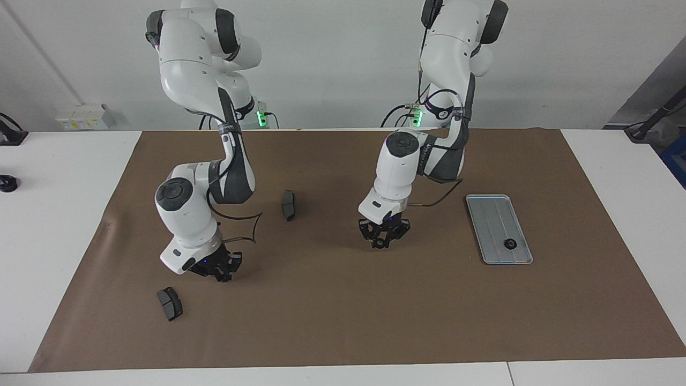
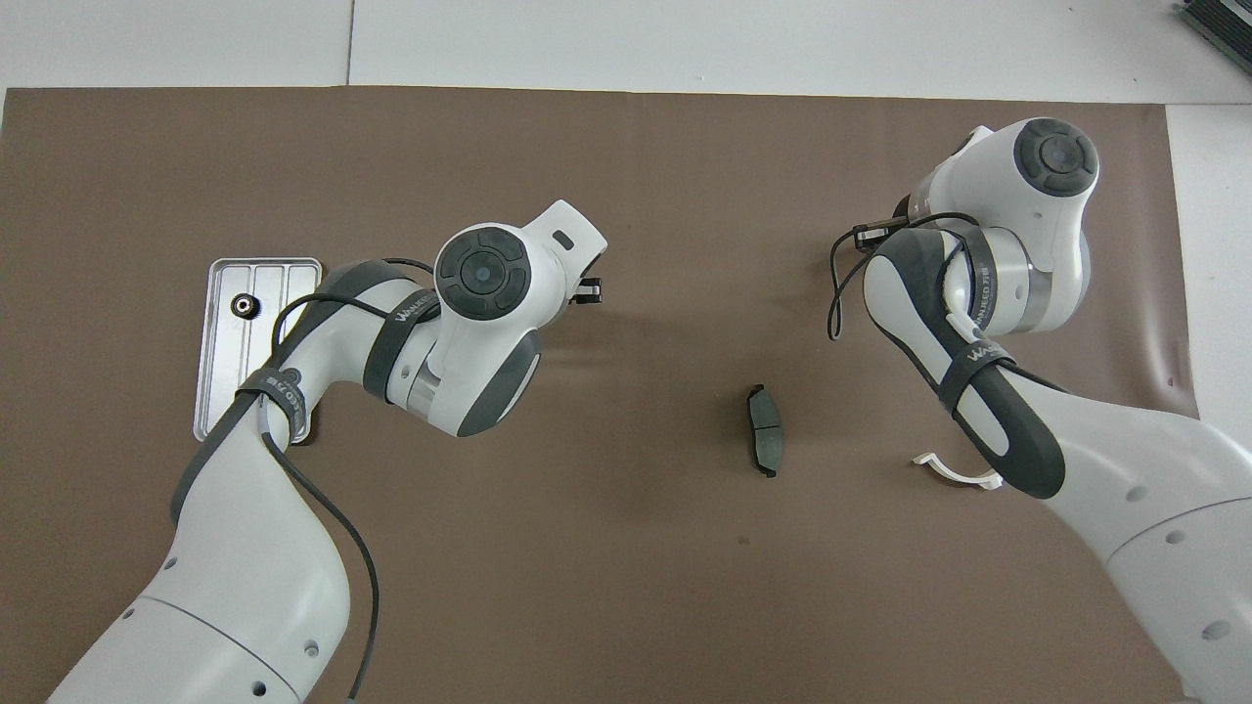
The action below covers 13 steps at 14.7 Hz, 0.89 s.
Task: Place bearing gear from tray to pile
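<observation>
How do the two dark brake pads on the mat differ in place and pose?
The nearer brake pad lies mid-table between the arms; the farther brake pad lies toward the right arm's end, by the right pincer. The nearer shows a slim curved strip; the farther lies slantwise, showing a broader face. Both are dark grey, and neither is held.

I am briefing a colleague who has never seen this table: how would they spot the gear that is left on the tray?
Find the brown mat, then the silver ridged tray at the left arm's end of the table. The gear is the small dark round part on the end of the tray farther from the robots. It is the only thing on the tray; the brake pads are curved and lie on the mat.
</observation>
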Each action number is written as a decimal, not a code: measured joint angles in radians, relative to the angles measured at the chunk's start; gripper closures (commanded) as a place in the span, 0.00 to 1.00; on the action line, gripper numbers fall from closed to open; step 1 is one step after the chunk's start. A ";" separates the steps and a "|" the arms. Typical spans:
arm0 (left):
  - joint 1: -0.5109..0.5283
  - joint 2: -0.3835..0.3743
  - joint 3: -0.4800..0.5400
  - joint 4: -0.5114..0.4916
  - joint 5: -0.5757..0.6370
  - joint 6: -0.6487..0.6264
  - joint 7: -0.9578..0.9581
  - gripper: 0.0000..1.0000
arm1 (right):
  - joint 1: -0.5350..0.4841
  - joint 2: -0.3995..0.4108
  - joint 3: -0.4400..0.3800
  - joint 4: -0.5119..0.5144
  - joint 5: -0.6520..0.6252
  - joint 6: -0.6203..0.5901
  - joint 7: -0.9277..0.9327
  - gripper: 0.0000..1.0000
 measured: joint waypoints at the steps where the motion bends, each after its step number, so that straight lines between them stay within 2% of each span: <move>1: -0.010 0.004 0.000 0.000 0.000 0.012 -0.002 0.97 | 0.003 0.000 0.003 -0.007 0.001 0.010 0.000 0.26; 2: -0.019 0.006 -0.001 -0.001 0.000 0.028 -0.003 0.86 | 0.006 -0.001 0.006 -0.019 0.001 0.032 0.000 0.00; 4: -0.032 0.011 -0.002 -0.018 0.000 0.069 -0.003 0.65 | 0.006 -0.003 0.010 -0.042 0.002 0.069 0.000 0.00; 7: -0.041 0.014 -0.004 -0.049 0.000 0.093 -0.007 0.53 | 0.008 -0.021 0.011 -0.045 0.002 0.075 0.000 0.00; 8: -0.040 0.014 -0.004 -0.052 0.000 0.093 -0.007 0.41 | 0.011 -0.036 0.011 -0.045 0.002 0.075 0.000 0.00; 9: -0.040 0.013 -0.003 -0.052 0.000 0.093 -0.007 0.18 | 0.018 -0.056 0.011 -0.045 0.002 0.068 0.000 0.00; 10: -0.040 0.013 -0.003 -0.049 0.000 0.089 -0.008 0.00 | 0.030 -0.080 0.012 -0.045 0.002 0.047 0.003 0.00; 13: -0.039 0.009 0.007 -0.036 0.000 0.061 -0.011 0.00 | 0.088 -0.149 0.013 -0.042 0.004 -0.044 0.102 0.00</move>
